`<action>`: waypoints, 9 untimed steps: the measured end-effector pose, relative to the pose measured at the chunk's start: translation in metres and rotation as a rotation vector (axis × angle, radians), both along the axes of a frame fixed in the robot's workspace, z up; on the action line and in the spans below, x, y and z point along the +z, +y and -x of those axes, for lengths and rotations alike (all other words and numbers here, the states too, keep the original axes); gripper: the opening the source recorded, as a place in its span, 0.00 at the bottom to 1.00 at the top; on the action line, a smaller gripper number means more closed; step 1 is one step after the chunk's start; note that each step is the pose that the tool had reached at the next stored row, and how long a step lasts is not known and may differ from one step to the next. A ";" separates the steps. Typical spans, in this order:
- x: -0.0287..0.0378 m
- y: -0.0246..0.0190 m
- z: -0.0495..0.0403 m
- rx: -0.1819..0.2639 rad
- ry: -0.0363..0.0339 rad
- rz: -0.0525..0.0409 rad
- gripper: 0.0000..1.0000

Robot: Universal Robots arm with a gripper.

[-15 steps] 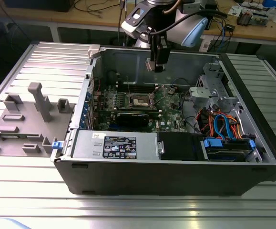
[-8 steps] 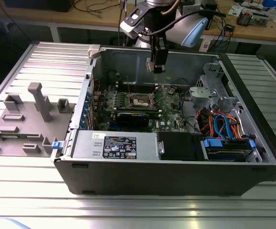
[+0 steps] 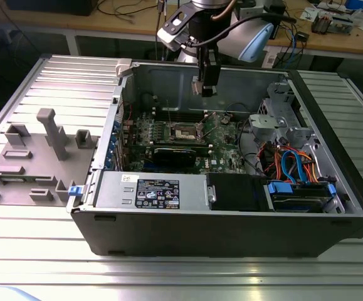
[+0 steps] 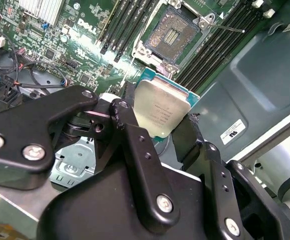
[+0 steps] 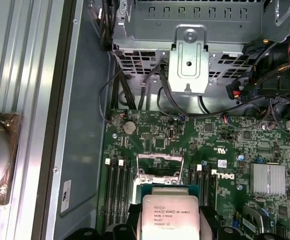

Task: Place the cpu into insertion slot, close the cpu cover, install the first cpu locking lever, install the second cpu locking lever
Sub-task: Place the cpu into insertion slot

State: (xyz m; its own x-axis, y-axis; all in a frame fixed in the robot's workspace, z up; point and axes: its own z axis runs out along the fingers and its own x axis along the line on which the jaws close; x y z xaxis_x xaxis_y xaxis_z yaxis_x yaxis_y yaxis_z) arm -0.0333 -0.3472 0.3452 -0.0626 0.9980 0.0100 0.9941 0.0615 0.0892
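Dull silver-grey metal capped the cpu point(image 4: 162, 112), a small flat square with a green substrate rim. It was clamped by opposite edges between the black fingers point(image 4: 127, 127) of the gripper point(image 4: 157, 119). It hung in the air over the green motherboard point(image 5: 225, 145), apart from the insertion slot point(image 4: 174, 34), inside the open computer case point(image 3: 231, 219) on the ribbed aluminium worktop point(image 3: 168, 276).

Judged light, rigid and smooth-topped, so likely slippery under hard pads. The hidden underside and the slot's bare contact grid seemed the fragile parts, so the side edges looked the right hold, not the faces.

The slot lay uncovered. A thin metal frame, probably the cpu cover point(image 5: 160, 159), stood tilted up at its edge. A thin wire lever point(image 4: 225, 27) angled out beside it.
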 end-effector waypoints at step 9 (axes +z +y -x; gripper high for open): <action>-0.0026 0.0000 0.0002 0.000 0.0023 0.0000 0.54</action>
